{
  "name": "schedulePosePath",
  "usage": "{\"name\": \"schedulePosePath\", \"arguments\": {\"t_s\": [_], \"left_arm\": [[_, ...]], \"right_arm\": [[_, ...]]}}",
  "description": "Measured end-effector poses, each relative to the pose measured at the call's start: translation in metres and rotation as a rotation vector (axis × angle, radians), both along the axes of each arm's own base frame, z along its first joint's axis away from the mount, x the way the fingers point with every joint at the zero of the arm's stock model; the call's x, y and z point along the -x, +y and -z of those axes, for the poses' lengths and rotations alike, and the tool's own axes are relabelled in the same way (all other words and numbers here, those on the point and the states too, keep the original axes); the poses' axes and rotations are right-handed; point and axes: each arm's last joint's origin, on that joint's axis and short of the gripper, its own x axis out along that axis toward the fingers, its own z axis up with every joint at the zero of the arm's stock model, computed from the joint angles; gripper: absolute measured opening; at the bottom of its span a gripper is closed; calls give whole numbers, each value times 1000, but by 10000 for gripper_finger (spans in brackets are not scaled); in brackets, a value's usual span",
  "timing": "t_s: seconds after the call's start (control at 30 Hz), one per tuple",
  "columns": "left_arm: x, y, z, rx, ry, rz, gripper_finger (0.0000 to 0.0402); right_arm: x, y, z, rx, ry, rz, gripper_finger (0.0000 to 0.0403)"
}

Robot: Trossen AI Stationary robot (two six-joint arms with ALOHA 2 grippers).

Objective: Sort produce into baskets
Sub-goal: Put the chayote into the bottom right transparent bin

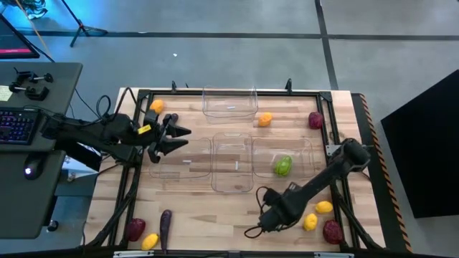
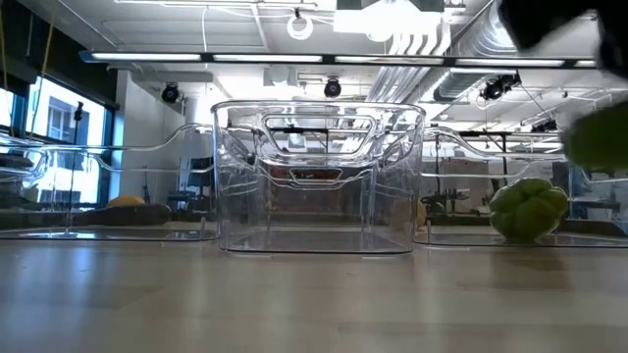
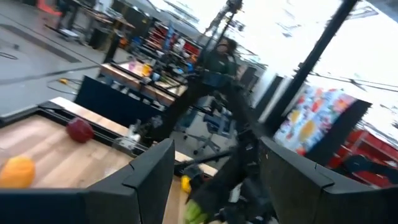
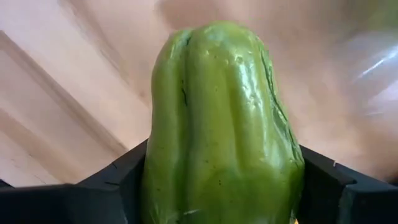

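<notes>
My right gripper (image 1: 259,223) is near the table's front edge, shut on a green ridged piece (image 4: 217,124). The arm hides this piece in the high view. It shows as a green blur at the right of the low view (image 2: 601,142), above the table top. Another green ridged piece (image 1: 283,166) lies on the floor of the right clear bin (image 1: 310,147). My left gripper (image 1: 178,136) is open and empty over the far edge of the left bin (image 1: 188,163). The middle bin (image 1: 233,179) and the far bin (image 1: 229,109) hold nothing. My right gripper pinches the green ridged piece by its two opposite sides (image 4: 155,180) between its two fingers. The piece's rounded end sticks out past the fingertips. In the low view it hangs clear of the table.
Two yellow lemons (image 1: 324,207) (image 1: 310,222) and a dark red piece (image 1: 331,231) lie right of my right gripper. A dark red piece (image 1: 135,228), a lemon (image 1: 150,241) and an eggplant (image 1: 166,223) lie front left. Orange pieces (image 1: 155,106) (image 1: 265,120) and a dark red piece (image 1: 315,120) lie at the far side.
</notes>
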Motion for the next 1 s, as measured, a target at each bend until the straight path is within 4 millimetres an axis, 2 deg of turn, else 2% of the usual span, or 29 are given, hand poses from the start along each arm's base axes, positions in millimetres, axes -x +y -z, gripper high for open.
{"name": "schedulePosePath", "arguments": {"t_s": [0.1, 0.17, 0.23, 0.3, 0.47, 0.57, 0.7, 0.83, 1.0], "left_arm": [[0, 1, 0, 2, 1, -22, 218], [0, 1, 0, 4, 1, -22, 218], [0, 1, 0, 28, 1, -19, 218], [3, 1, 0, 70, 2, 11, 218], [20, 0, -2, 135, 17, 150, 218], [28, 2, -1, 154, 43, 122, 218], [31, 5, 5, 154, 98, 34, 218], [28, 6, 13, 166, 161, -16, 218], [22, 5, 22, 195, 194, -21, 218]], "right_arm": [[9, -9, -46, 90, -119, -22, 268], [16, -20, -68, 175, -202, -4, 270], [22, -34, -84, 255, -283, 41, 281], [25, -52, -91, 316, -321, 83, 289], [33, -93, -71, 353, -287, 135, 294], [38, -116, -57, 359, -271, 167, 295], [41, -140, -55, 344, -316, 263, 297], [45, -149, -62, 328, -372, 319, 297], [45, -150, -63, 326, -365, 248, 298]]}}
